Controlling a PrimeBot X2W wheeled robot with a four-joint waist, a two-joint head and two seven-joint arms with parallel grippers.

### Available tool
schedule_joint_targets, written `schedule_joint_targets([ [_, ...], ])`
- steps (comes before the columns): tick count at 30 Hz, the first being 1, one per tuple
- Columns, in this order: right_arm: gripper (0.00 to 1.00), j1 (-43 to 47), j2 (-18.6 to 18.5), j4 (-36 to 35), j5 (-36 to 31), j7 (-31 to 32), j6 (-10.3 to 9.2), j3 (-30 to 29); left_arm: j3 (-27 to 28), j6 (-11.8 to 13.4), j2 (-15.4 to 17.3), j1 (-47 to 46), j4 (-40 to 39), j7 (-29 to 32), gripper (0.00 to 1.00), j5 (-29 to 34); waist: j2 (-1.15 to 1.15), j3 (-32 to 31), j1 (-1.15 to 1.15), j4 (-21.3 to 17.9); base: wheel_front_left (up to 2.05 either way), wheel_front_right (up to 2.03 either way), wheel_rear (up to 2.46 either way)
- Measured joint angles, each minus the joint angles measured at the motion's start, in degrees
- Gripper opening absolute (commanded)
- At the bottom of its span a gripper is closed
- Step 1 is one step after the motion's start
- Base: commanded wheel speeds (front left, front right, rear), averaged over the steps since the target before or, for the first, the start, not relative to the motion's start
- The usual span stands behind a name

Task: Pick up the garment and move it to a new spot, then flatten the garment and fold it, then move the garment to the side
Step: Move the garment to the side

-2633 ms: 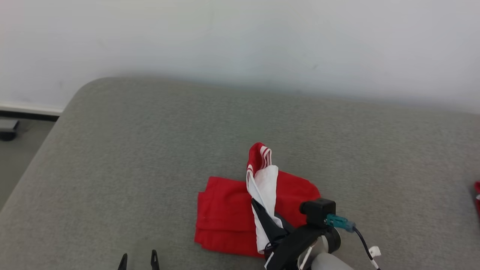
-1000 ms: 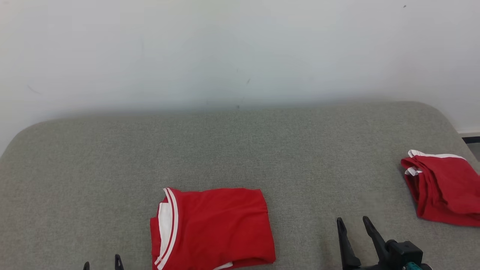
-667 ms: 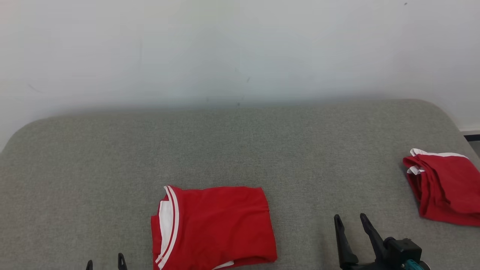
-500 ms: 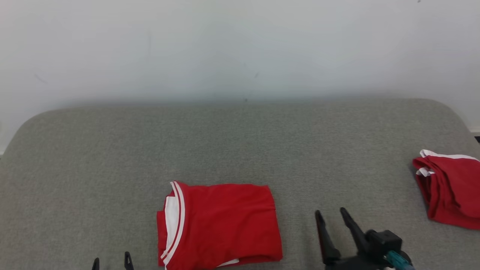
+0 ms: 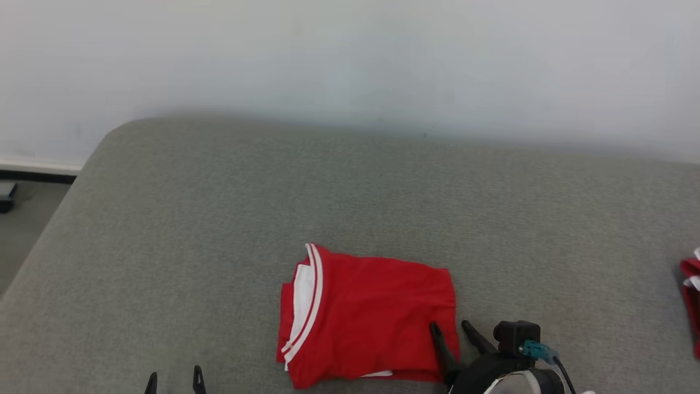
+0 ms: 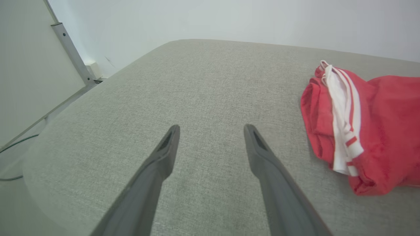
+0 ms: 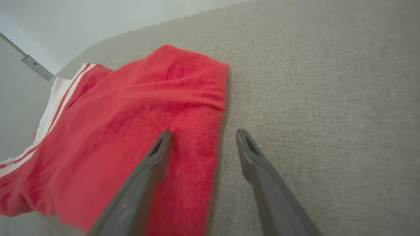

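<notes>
folded red garment (image 5: 377, 317), poss. jersey

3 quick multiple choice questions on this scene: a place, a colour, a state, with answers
1. The right tool is where on the folded garment? A right edge; B left edge; C far off.
2. Garment trim colour? A blue; B white; C yellow.
3. The left tool is? A shut on cloth; B shut, empty; C open, empty.
1 A: one finger over the red hem, the other over grey padding. 2 B: white stripes edge the red cloth. 3 C: fingers apart over bare padding.
</notes>
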Motion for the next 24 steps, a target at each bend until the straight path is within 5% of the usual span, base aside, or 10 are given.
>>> schedule_joint_targets([
  [2, 1.0, -1.6, 0.0, 2.9, 2.5, 0.7, 0.0, 1.9, 0.5, -0.4, 0.1, 0.0, 0.0, 0.0, 1.0, 0.3, 0.0, 0.2, 0.0, 1.2, 0.0, 0.0, 0.0],
  [3, 0.87, -2.1, 0.0, 3.2, 4.7, 0.7, 0.0, 3.4, 0.8, -0.5, 0.0, 0.0, 0.0, 0.0, 1.0, 0.4, 0.0, 0.3, 0.0, 1.7, 0.0, 0.0, 0.0],
  [4, 0.37, -2.6, 0.0, 3.8, 6.2, 1.0, 0.0, 4.7, 0.9, -0.5, 0.0, 0.0, 0.0, 0.0, 1.0, 0.4, 0.0, 0.5, 0.0, 2.1, 0.0, 0.0, 0.0],
  [5, 0.25, -3.1, 0.0, 4.4, 7.3, 1.1, 0.0, 5.5, 1.2, -0.5, 0.0, 0.0, 0.0, 0.0, 1.0, 0.4, 0.0, 0.6, 0.0, 2.3, 0.0, 0.0, 0.0],
  [6, 0.0, -3.7, 0.1, 5.0, 8.5, 1.0, 0.0, 6.4, 1.3, -0.5, 0.1, 0.1, 0.0, 0.0, 1.0, 0.4, 0.0, 0.8, 0.0, 2.4, 0.0, 0.0, 0.0],
  [15, 0.0, -6.9, 0.1, 5.8, 9.2, -0.1, 0.0, 8.2, 0.6, -0.1, 0.0, 0.1, -0.4, 0.0, 1.0, -0.3, 0.0, 0.8, 0.0, -2.4, 0.0, 0.0, 0.0],
  [24, 0.0, -7.3, 0.0, 2.0, 4.3, -0.2, 0.0, 5.7, -0.7, 1.2, 0.0, -2.9, -0.7, 0.0, 1.0, -2.8, 0.0, 0.8, 0.0, -14.7, 0.0, 0.0, 0.0],
])
